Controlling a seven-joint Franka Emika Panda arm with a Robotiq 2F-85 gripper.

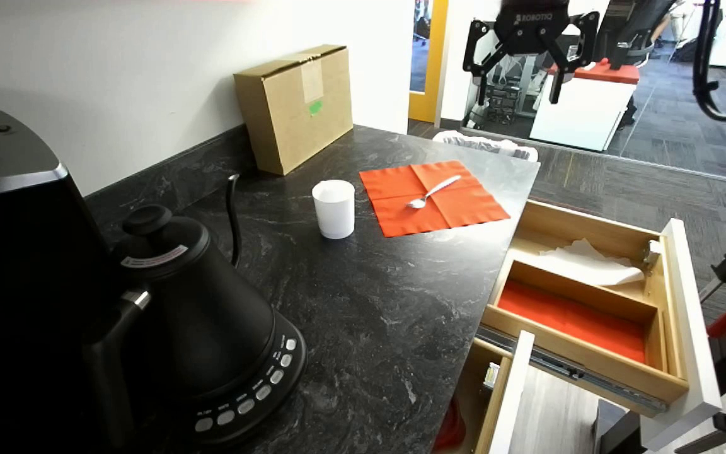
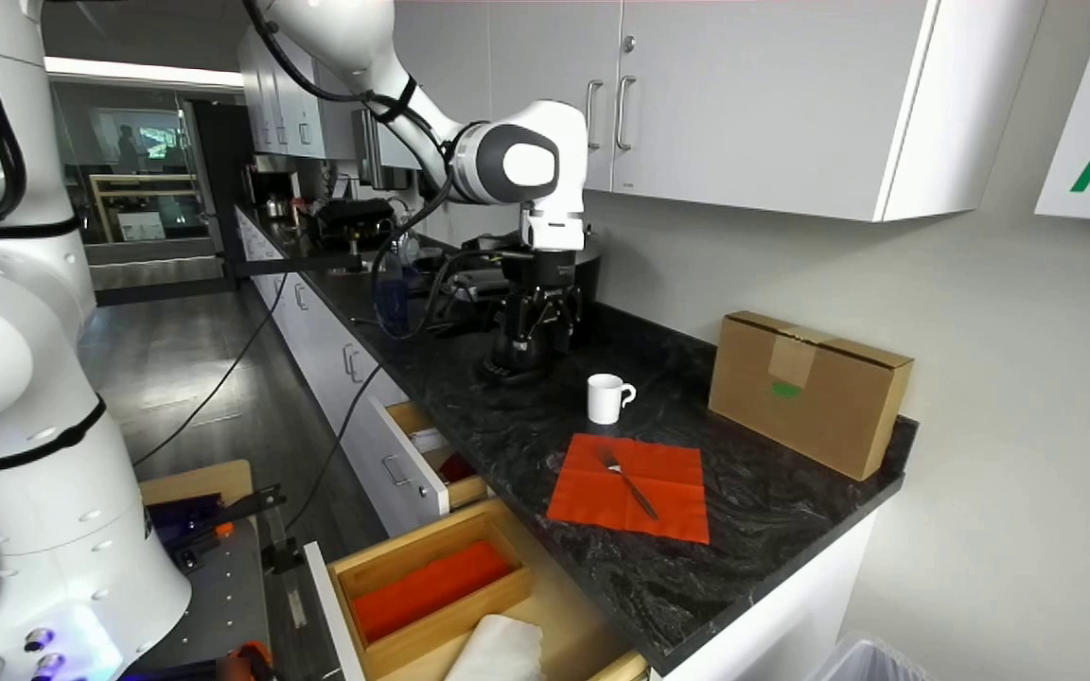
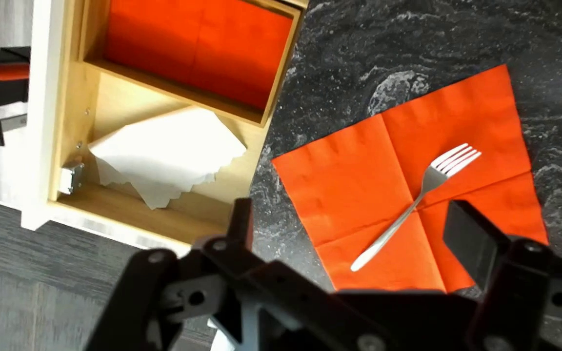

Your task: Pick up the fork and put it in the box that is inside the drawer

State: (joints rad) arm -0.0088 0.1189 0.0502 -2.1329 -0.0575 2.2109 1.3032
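The silver fork (image 1: 440, 188) lies on the orange cloth (image 1: 394, 195) on the dark counter. In the wrist view the fork (image 3: 405, 214) lies diagonally, tines toward the upper right. My gripper (image 1: 518, 98) is open and empty, high above the counter. In the wrist view the gripper (image 3: 351, 214) has its fingers wide apart, with the fork handle seen between them, well below. The drawer (image 1: 694, 315) is pulled open beside the counter. The box (image 1: 583, 287), light wood with a red bottom, sits inside it; it also shows in the wrist view (image 3: 173, 91) and in an exterior view (image 2: 450, 619).
A white mug (image 2: 605, 399) stands beside the cloth. A cardboard box (image 2: 805, 392) stands against the wall. A black kettle (image 1: 193, 321) stands farther along the counter. White paper (image 3: 169, 151) lies in the drawer beside the box. Another drawer (image 2: 413, 473) is partly open.
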